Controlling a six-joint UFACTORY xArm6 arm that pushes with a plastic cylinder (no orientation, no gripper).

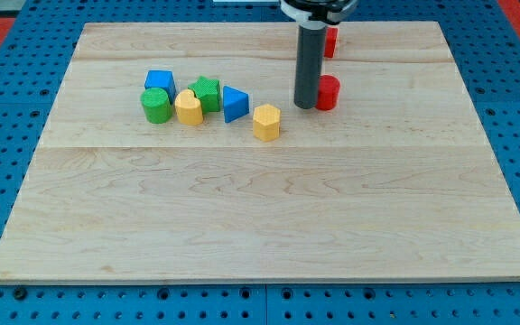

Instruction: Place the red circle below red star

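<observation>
The red circle (329,92) lies on the wooden board right of centre, near the view's top. My tip (306,105) stands just left of it, touching or almost touching it. The red star (330,41) lies above the circle near the board's top edge, mostly hidden behind the rod.
A row of blocks lies to the left: blue square (159,81), green circle (156,105), yellow heart (188,107), green star (207,93), blue triangle (234,103). A yellow hexagon (266,121) lies below-left of my tip. The board (260,208) sits on a blue pegboard.
</observation>
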